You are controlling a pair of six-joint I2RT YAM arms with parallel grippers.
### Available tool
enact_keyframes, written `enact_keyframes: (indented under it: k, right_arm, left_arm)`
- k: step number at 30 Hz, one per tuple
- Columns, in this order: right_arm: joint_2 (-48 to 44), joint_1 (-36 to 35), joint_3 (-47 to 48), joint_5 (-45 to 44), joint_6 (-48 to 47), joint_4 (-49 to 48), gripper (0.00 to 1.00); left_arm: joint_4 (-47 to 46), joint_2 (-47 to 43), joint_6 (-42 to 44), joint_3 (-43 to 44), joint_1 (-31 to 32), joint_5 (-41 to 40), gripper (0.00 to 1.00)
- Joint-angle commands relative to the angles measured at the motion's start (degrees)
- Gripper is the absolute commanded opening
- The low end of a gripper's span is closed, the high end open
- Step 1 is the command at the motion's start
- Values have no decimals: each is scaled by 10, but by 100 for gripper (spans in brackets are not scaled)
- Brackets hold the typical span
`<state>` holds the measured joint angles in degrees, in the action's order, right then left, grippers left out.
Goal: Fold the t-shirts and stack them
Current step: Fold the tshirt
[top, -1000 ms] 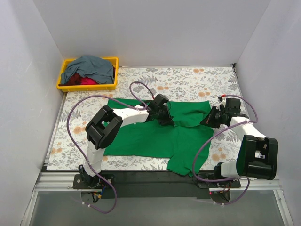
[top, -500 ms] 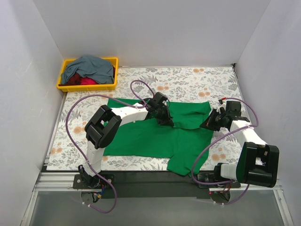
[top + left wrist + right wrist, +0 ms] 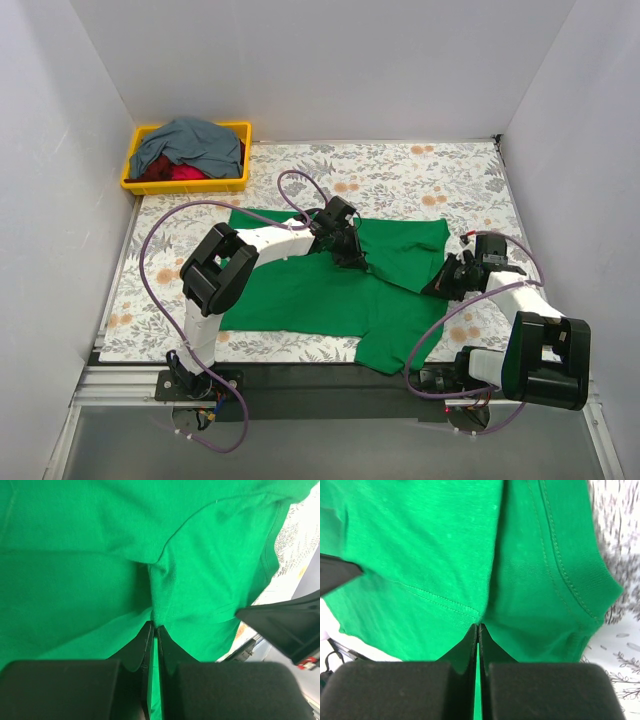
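Top external: grey t-shirt [image 3: 190, 143] covers most red t-shirt [image 3: 186, 172].

The green t-shirt [image 3: 75, 555] is matt, finely knitted cloth with stitched hems; the yellow bin [image 3: 180, 186] is smooth, glossy plastic.

Green t-shirt [image 3: 320, 295]: bright, plain, spread mostly flat at centre frame on the floral tabletop [image 3: 400, 170]. Its right part is creased and doubled over, and one portion reaches lower centre. Slate grey-blue t-shirt [image 3: 190, 145]: crumpled, upper left, heaped on the red t-shirt [image 3: 185, 172], which is mostly covered.
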<state>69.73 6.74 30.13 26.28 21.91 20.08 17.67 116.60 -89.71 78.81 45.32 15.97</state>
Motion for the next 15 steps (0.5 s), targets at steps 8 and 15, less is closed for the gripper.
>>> enact_keyframes:
  k: [8,15]
  right_arm:
    - [-32,0,-9,-8,4,25,1]
    - [-70,0,64,-44,-5,85,1]
  left_arm:
    - [6,-34,16,-8,-3,-16,0]
    - [5,-43,18,-5,-3,-8,0]
